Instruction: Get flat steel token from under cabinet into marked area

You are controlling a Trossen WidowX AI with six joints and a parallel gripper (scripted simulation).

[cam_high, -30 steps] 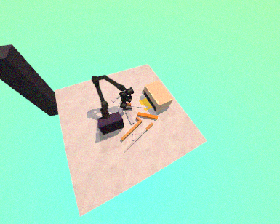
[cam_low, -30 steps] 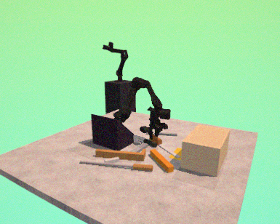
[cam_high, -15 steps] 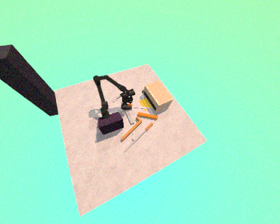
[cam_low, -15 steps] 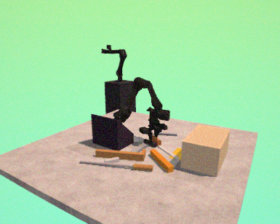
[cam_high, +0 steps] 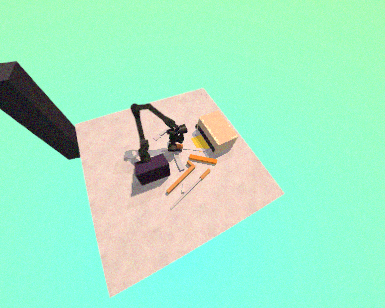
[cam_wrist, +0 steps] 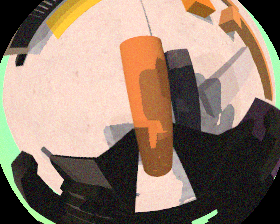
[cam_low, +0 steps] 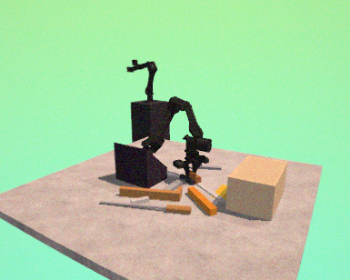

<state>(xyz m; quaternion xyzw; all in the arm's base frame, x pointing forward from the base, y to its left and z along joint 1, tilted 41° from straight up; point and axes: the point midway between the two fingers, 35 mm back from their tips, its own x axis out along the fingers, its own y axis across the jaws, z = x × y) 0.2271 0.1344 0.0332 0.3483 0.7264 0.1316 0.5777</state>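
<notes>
The tan cabinet (cam_high: 218, 129) (cam_low: 250, 195) stands with its dark slotted front toward the arm. The yellow marked area (cam_high: 199, 142) (cam_low: 222, 190) (cam_wrist: 73, 19) lies in front of it. I cannot make out the token in any view. My gripper (cam_high: 176, 145) (cam_low: 191, 177) (cam_wrist: 152, 129) is shut on the orange handle of a thin-rod tool, low over the table in front of the marked area. The thin rod (cam_high: 192, 150) (cam_wrist: 146, 19) points from the handle toward the cabinet side; its tip is unclear. A dark bar (cam_wrist: 185, 90) lies close beside the handle.
An orange block (cam_high: 203, 159) (cam_low: 202, 201), an L-shaped orange bar (cam_high: 180, 179) (cam_low: 147, 194) and a long rod with an orange handle (cam_high: 205, 174) (cam_low: 178, 209) lie nearby. A grey flat strip (cam_high: 178, 162) lies near the dark purple box (cam_high: 152, 170) (cam_low: 133, 165). A thin grey bar (cam_low: 211, 168) lies behind the gripper.
</notes>
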